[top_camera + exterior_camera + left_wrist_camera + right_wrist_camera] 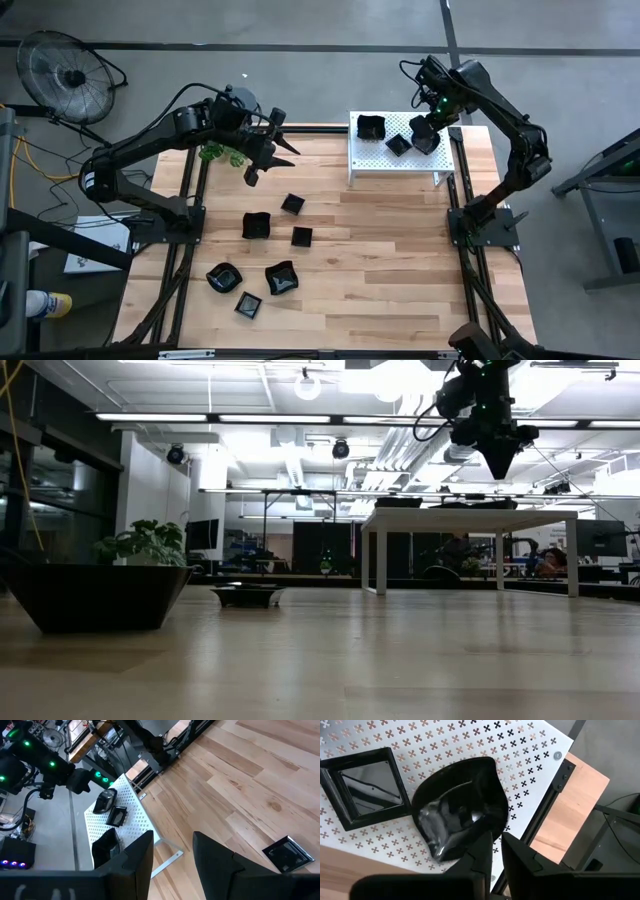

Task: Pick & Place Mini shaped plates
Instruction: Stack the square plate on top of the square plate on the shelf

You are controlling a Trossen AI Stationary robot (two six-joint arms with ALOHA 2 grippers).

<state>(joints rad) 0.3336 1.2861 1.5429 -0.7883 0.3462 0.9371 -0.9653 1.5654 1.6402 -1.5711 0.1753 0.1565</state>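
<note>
Several black mini shaped plates lie on the wooden table, among them a square one [292,204] and a wavy one [281,278]. Three more plates [371,126] [398,145] rest on the white perforated rack [380,160] at the far right. My right gripper [496,840] points down over the rack's right end, nearly closed and empty above a wavy black plate [455,810] beside a square plate [365,787]. My left gripper [272,150] hovers open over the table's far left part with nothing between its fingers [135,865]. My right gripper is above the wavy plate with nothing between its two fingers, coming from above and pointing down. One finger [482,852] stands over the plate's hollow, the other [520,862] outside it. The plate shows its hollow upward, nearly level; its underside rests on the rack.
Dark frame rails run along the table's left [185,250] and right [465,250] sides. A green object [220,153] sits at the far left edge under the left arm. A fan [65,70] stands on the floor beyond. Bare wood lies between the loose plates and the rack.
</note>
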